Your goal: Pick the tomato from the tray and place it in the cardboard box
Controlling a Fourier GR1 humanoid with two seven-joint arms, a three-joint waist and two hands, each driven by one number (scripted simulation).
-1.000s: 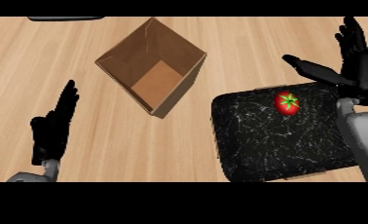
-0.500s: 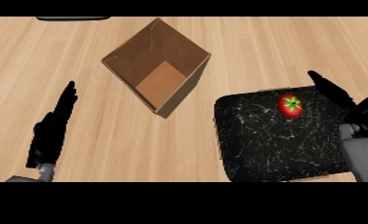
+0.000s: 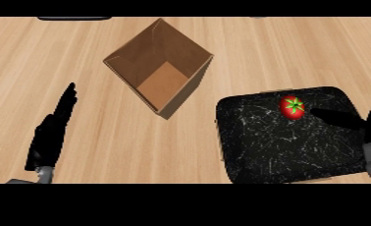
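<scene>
Wooden counter (image 3: 87,48) bears unmarked cardboard box (image 3: 161,68); tomato (image 3: 293,107) on tray (image 3: 282,146); both hands' fingers (image 3: 334,117) straight, released.

- L hand (image 3: 49,139): I see it all matte black, slim tapered fingers, w/ a short grey wrist stub below.
- R hand (image 3: 340,118): black too, only a dark tapered bit visible.

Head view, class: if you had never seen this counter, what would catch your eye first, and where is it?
The red tomato stands out most, lying near the upper edge of the black tray at the right. Next comes the open cardboard box, sitting cornerwise at the middle of the wooden counter. A black robot hand points at the tomato from the right edge.
</scene>
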